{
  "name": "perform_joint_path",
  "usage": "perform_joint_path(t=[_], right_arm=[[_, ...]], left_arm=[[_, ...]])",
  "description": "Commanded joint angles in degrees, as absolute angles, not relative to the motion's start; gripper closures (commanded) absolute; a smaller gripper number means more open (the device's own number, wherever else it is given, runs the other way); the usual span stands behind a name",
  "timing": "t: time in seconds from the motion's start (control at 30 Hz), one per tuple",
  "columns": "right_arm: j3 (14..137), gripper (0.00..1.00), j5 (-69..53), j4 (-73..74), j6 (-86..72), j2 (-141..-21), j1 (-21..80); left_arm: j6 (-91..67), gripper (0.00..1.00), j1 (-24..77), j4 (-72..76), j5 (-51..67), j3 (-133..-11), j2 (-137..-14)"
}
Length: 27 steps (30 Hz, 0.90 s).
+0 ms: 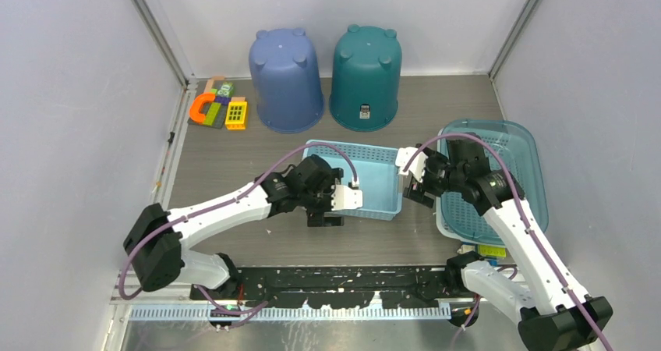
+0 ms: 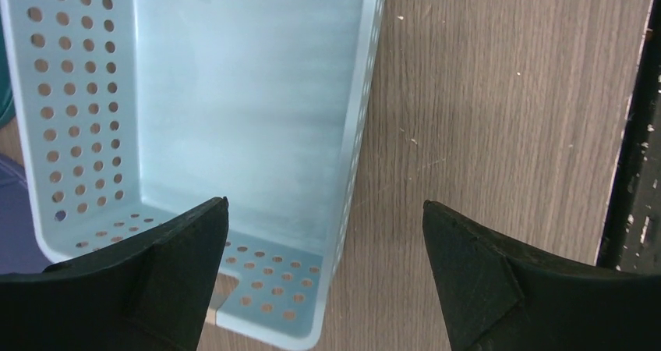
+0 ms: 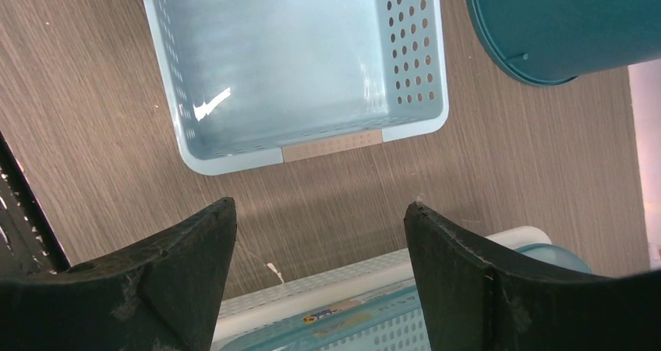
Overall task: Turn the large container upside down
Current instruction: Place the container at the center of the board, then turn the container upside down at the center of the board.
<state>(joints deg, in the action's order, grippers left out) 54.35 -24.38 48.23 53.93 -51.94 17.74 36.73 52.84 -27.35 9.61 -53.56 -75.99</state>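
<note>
Midway across the wood-grain bench (image 1: pixel 234 164), the light-blue perforated plastic basket (image 1: pixel 366 181) sits mouth-up. I see my left fingers (image 2: pixel 199 238) spread apart over its near wall, and my right fingers (image 3: pixel 206 238) apart just off its right end.

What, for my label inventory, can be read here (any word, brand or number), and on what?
No text here is legible.
Teal bucket: small white label, too small to read.
Teal basket: sticker, blurred, unreadable.
</note>
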Motion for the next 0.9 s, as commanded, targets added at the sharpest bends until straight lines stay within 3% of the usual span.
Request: perform_joint_path(t=[0.0, 0.33, 0.5, 0.77, 0.87], right_arm=[[52.88, 0.17, -27.90, 45.91, 55.48, -50.29, 16.68], [52.44, 0.13, -29.93, 47.68, 59.82, -49.71, 16.34], [51.28, 0.11, -30.74, 47.56, 62.38, -48.60, 16.35], [50.23, 0.11, -31.42, 47.44, 65.61, -47.92, 16.30], [49.35, 0.10, -31.39, 46.92, 67.75, -47.32, 16.34]], left_arm=[[38.01, 0.06, 53.99, -22.35, 8.79, -55.19, -78.98], [37.35, 0.41, 54.23, -22.49, 8.73, -57.83, -85.46], [37.88, 0.66, 54.23, -25.15, 9.55, -59.31, -86.25], [38.02, 0.79, 54.27, -31.28, 12.82, -60.88, -85.26], [38.04, 0.90, 54.23, -33.22, 12.96, -61.20, -84.60]])
